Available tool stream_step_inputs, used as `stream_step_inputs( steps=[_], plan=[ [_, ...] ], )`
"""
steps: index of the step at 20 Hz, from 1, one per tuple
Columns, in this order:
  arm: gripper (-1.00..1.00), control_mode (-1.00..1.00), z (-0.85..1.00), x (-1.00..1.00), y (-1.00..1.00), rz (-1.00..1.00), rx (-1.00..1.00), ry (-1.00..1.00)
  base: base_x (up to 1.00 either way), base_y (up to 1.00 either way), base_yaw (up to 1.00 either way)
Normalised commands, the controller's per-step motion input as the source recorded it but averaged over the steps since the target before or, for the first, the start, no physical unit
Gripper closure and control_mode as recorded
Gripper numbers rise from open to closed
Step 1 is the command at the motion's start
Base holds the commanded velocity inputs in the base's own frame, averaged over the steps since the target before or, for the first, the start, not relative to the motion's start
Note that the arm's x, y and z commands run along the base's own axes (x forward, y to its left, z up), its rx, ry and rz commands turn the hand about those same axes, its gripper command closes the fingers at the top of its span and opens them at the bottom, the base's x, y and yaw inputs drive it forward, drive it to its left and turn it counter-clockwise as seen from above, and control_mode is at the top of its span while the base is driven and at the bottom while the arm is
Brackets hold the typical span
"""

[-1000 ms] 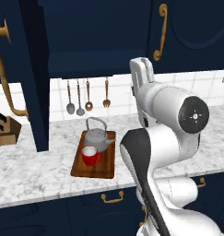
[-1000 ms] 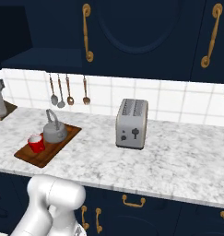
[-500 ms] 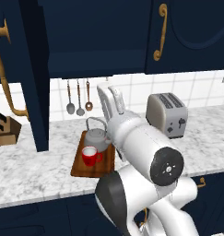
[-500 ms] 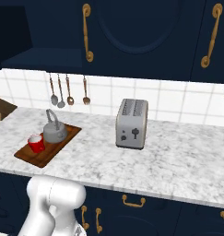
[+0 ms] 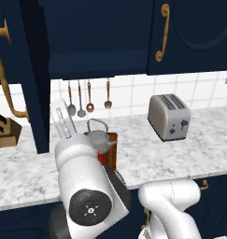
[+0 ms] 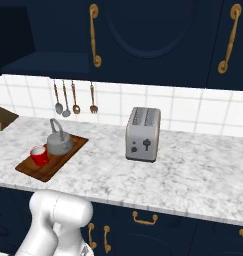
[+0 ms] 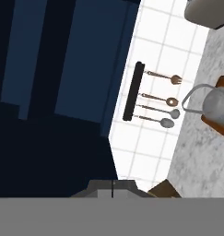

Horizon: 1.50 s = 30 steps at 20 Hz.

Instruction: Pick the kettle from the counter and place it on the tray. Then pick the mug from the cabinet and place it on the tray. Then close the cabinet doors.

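Nearest, seen at the bottom of the hand view: gripper (image 7: 112,188), fingers pressed together with nothing between them, pointed at the underside of the cabinet (image 7: 62,69) and the tiled wall. No brand, label or writing made out anywhere, not even on the toaster (image 6: 142,134).

Farther out on the counter (image 6: 193,175): tray (image 6: 43,167) lying flat toward the left, carrying two vessels. Mug (image 6: 39,155) upright at the tray's near end, white inside, apparently empty. Kettle (image 6: 59,142) just behind the mug, toward the tray's far end, lid on, wire handle raised. From the left base view, kettle (image 5: 99,140) partly hidden by the arm, tray (image 5: 111,145) glimpsed only at its right edge.

Toaster well apart to the right of the tray, slots empty as far as could be judged at that angle. Knife block (image 5: 4,131) at the far left.

Against the wall: four utensils (image 6: 73,106) hung from a rail. Above, left cabinet door (image 5: 26,70) swung open toward the camera, brass handle (image 5: 6,84) showing.
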Motion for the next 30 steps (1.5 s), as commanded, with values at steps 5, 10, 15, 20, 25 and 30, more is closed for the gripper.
stream_step_inputs(
  steps=[5, 10, 15, 20, 25, 30],
  plan=[
    [1.0, -1.0, -0.2, -0.06, 0.55, -0.1, 0.0, -0.07, 0.0, 0.0, 0.0],
    [1.0, -1.0, -0.09, -0.35, 0.59, -0.06, 0.0, -0.1, 0.0, 0.0, 0.0],
    [1.0, -1.0, -0.02, -0.57, 0.55, -0.01, 0.0, -0.09, 0.0, 0.0, 0.0],
    [1.0, -1.0, 0.0, -0.99, 0.56, 0.0, 0.0, -0.15, 0.0, 0.0, 0.0],
    [1.0, -1.0, -0.02, -0.38, 0.67, -0.01, 0.0, -0.04, 0.0, 0.0, 0.0],
    [1.0, -1.0, -0.07, 0.19, 0.64, -0.08, 0.0, 0.0, 0.0, 0.0, 0.0]
  ],
)
